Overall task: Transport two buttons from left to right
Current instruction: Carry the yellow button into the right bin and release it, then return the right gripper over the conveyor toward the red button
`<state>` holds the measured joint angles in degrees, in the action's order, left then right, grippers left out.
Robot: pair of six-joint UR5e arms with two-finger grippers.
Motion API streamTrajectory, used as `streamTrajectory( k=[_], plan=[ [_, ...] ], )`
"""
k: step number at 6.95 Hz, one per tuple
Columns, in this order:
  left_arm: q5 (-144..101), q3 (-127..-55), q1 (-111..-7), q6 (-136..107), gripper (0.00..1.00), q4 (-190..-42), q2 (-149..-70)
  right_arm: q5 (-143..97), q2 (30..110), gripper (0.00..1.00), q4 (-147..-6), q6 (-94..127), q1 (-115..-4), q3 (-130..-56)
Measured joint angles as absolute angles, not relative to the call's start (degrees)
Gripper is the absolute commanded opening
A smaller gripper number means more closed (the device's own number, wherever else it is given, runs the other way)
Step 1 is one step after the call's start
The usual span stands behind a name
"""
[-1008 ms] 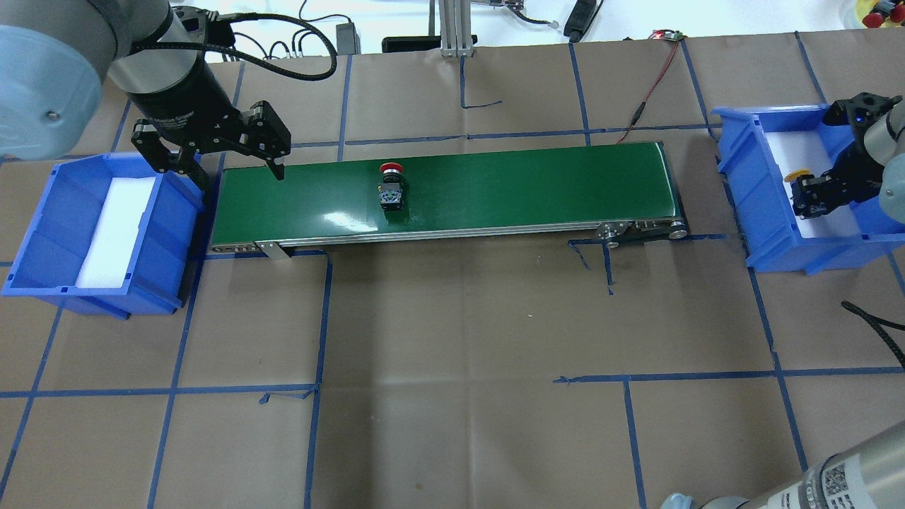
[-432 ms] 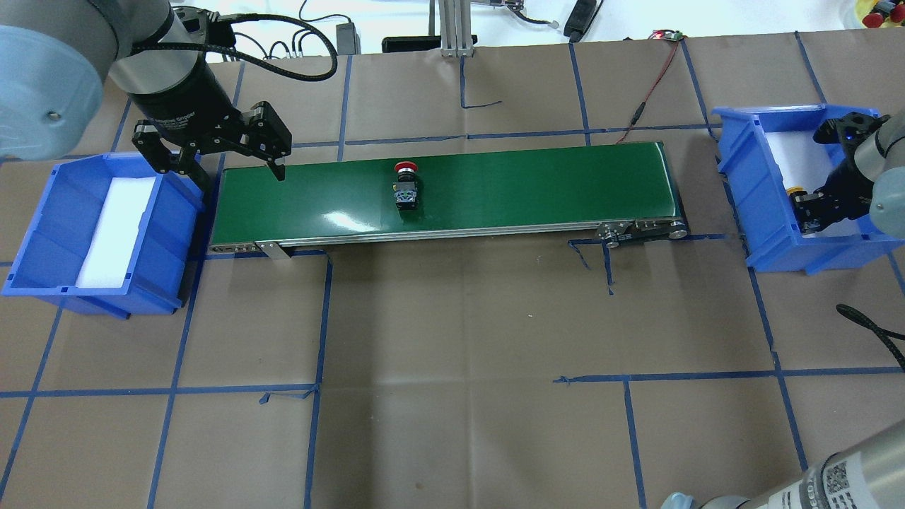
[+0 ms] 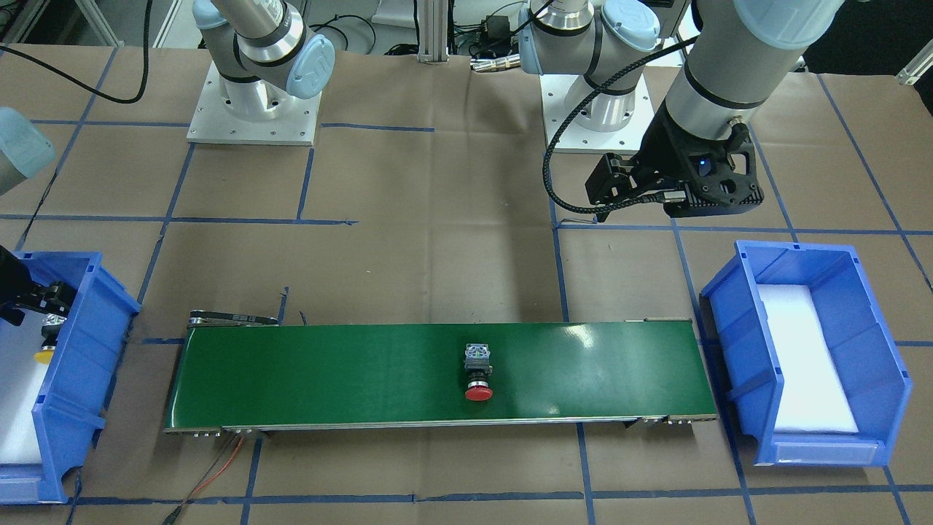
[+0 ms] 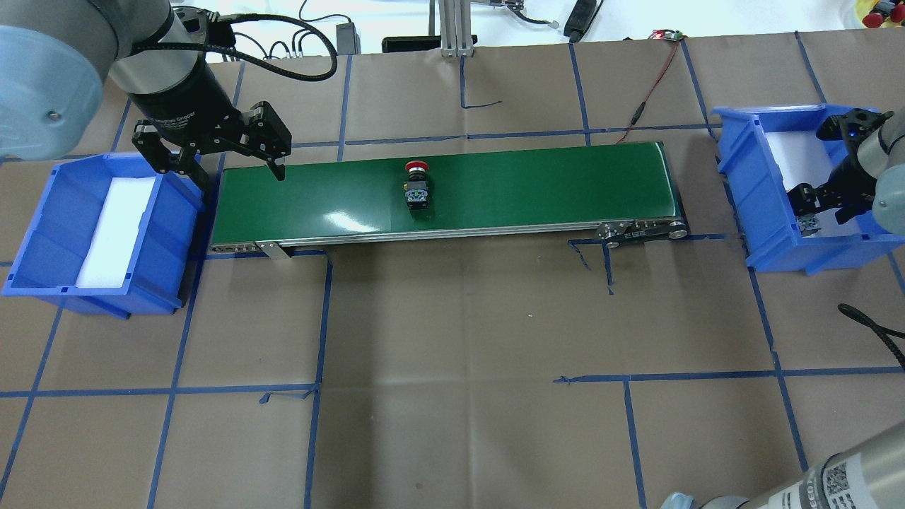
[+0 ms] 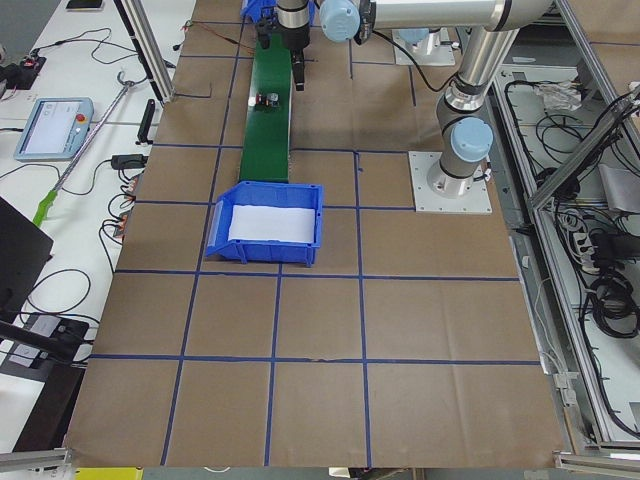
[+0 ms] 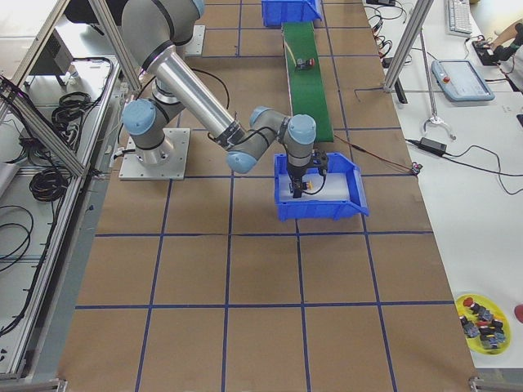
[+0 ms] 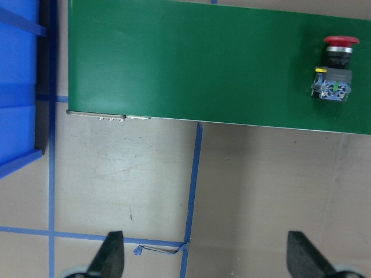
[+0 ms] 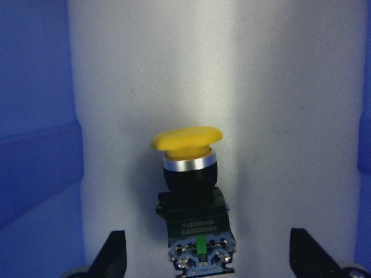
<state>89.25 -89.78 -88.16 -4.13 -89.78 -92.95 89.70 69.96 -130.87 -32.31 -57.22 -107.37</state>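
Presently my right tool (image 8: 208,253) sits low inside the right bin (image 4: 749,191), fingers spread wide. The yellow button (image 8: 191,174) lies loose on the foam (image 8: 290,87) between them, unclamped. I judge that button delivered.

My left tool (image 7: 207,253) hangs near the left end of the belt (image 4: 551,184), fingers likewise apart and holding nothing. The left bin (image 4: 42,240) shows only its foam liner.

The red button (image 4: 417,182) lies on its side on the belt, somewhat left of the belt's middle. It is nearer my left tool than my right, and well apart from both.

Finding on the deciding relation: from my right tool the red button lies leftward, most of the belt's length away. Its long axis runs across the belt, cap toward the far edge and switch body toward my base. The belt's right end stands just beside the right bin.

Judgement: the pick falls to my right arm at that end. The tool must first rise clear of the bin wall and the yellow button. With the axis crosswise, fingers closing along the belt's run would meet the flat sides of the body.

Risk noted: the round cap may roll the part if it is nudged.
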Motion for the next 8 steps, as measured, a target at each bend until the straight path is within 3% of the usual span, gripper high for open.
streamTrajectory(
  k=[4,8],
  plan=[
    [89.22,-89.78,-88.17,-4.12,1.00,-89.79,-92.93,89.78,76.14,1.00,-126.39,-30.47,-58.31,-99.29],
    [89.21,-89.78,-88.21,-4.13,1.00,-89.74,-92.93,89.73,81.10,1.00,-112.70,-14.33,-71.02,-94.61]
  ],
)
